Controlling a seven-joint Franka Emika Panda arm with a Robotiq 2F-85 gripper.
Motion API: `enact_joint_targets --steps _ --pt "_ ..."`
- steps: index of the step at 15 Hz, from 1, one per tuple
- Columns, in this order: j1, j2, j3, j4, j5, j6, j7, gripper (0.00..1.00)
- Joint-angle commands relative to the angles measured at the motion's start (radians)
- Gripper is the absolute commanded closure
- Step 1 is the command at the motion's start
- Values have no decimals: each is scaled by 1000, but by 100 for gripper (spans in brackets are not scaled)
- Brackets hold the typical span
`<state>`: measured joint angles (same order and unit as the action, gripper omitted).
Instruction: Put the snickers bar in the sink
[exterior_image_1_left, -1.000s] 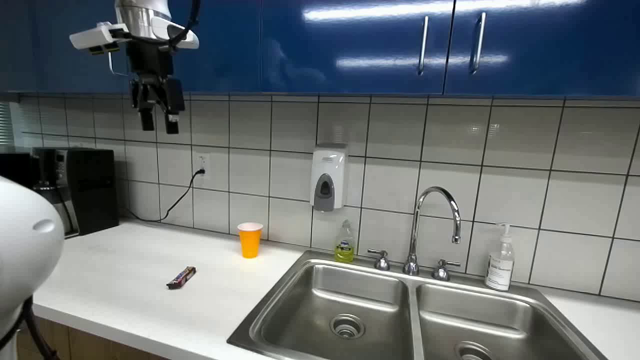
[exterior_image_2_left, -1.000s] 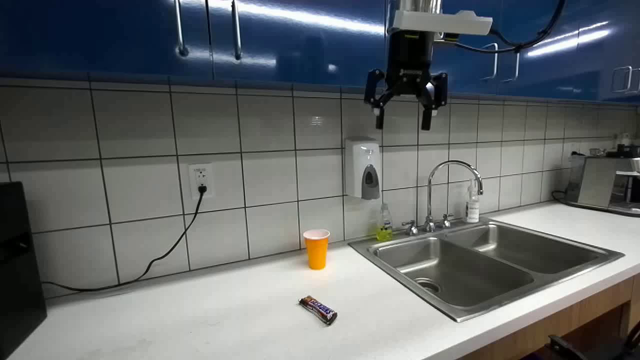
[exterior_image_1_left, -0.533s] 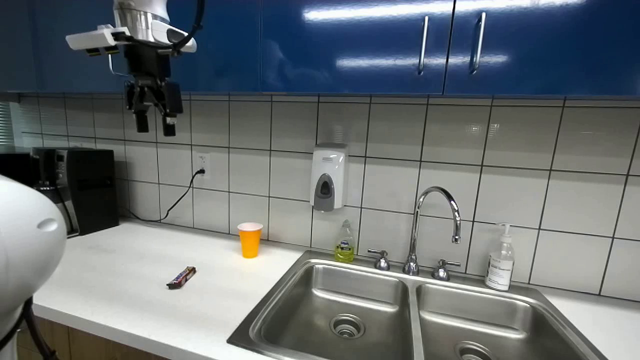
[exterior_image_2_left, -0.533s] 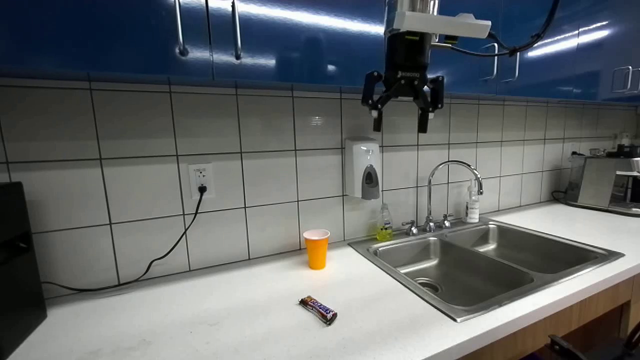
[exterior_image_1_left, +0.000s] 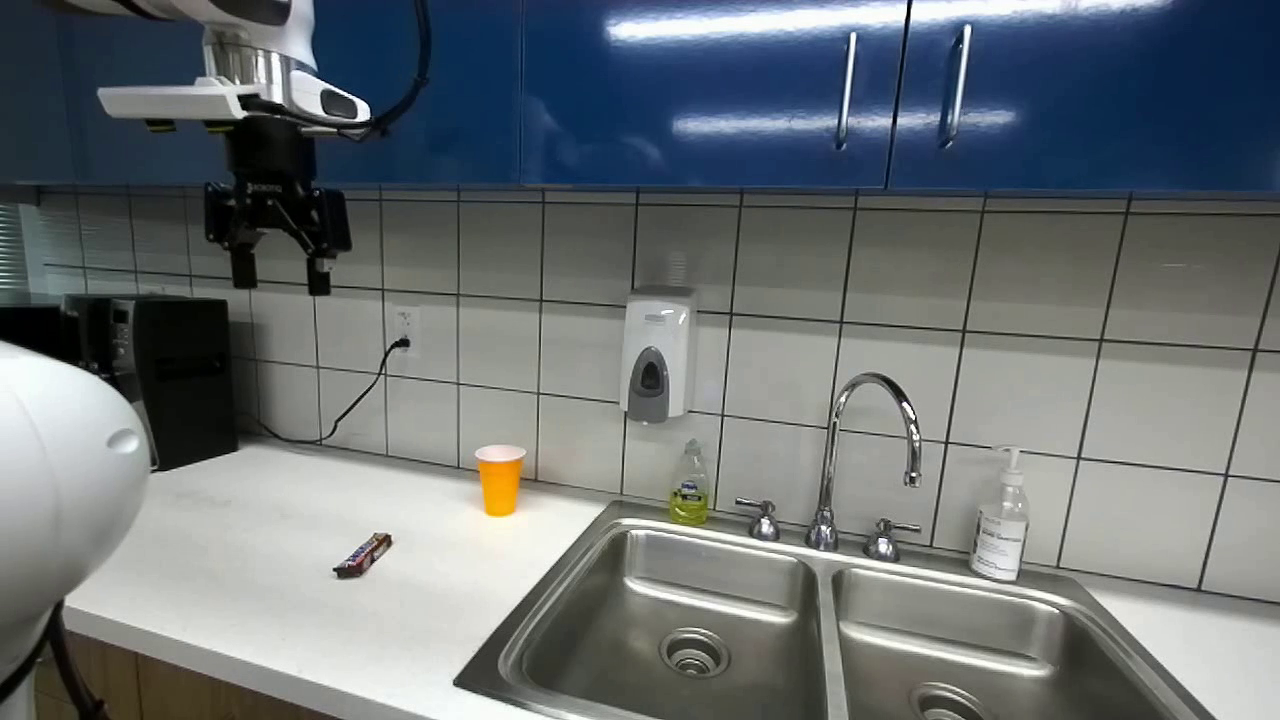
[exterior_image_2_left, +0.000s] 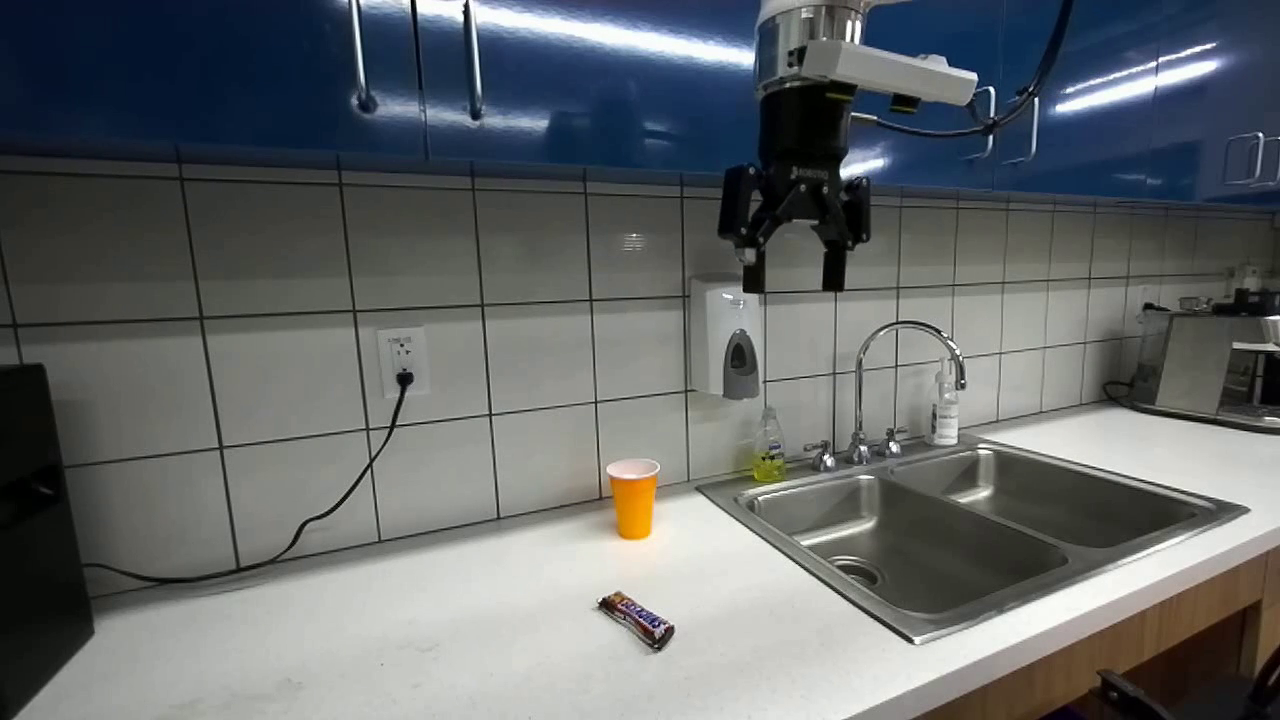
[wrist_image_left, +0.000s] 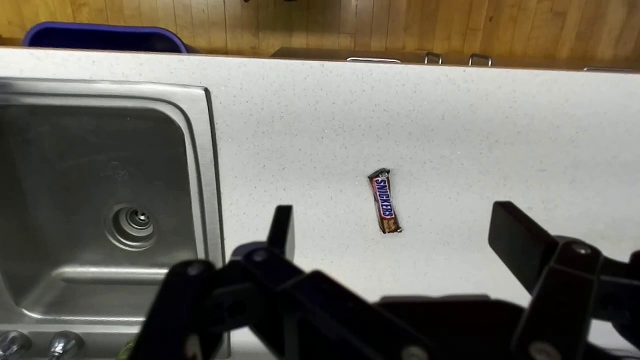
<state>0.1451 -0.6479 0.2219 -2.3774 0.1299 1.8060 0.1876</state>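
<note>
Hand lowered, jaws apart, Snickers bar on counter near sink

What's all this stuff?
Tiled wall: 1, whitish, background
Flat countertop: 1, white, along wall
Double steel sink: 1, silver, in countertop
Curved metal faucet: 1, silver, sink rim
Upright bottles: 2, clear and yellowish, flanking faucet
Tapered cup: 1, orange, countertop
Thin wrapped Snickers bar: 1, brown, countertop
Boxy machines: 2+, black or silver, countertop
Boxy dispenser: 1, white, wall
Glossy cabinets: several, blue, overhead
Rounded tub: 1, purplish, by countertop
Robot arm: 1, white, above countertop
Fingers: 2, black, above countertop
</note>
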Motion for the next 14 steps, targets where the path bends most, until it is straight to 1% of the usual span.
enact_joint_targets --steps 1,7,14 --pt "19 0 6 -34 -21 42 -38 0" --pt "32 37 15 -106 -13 149 -17 0" --pt "52 146 31 -170 -21 304 -17 0"
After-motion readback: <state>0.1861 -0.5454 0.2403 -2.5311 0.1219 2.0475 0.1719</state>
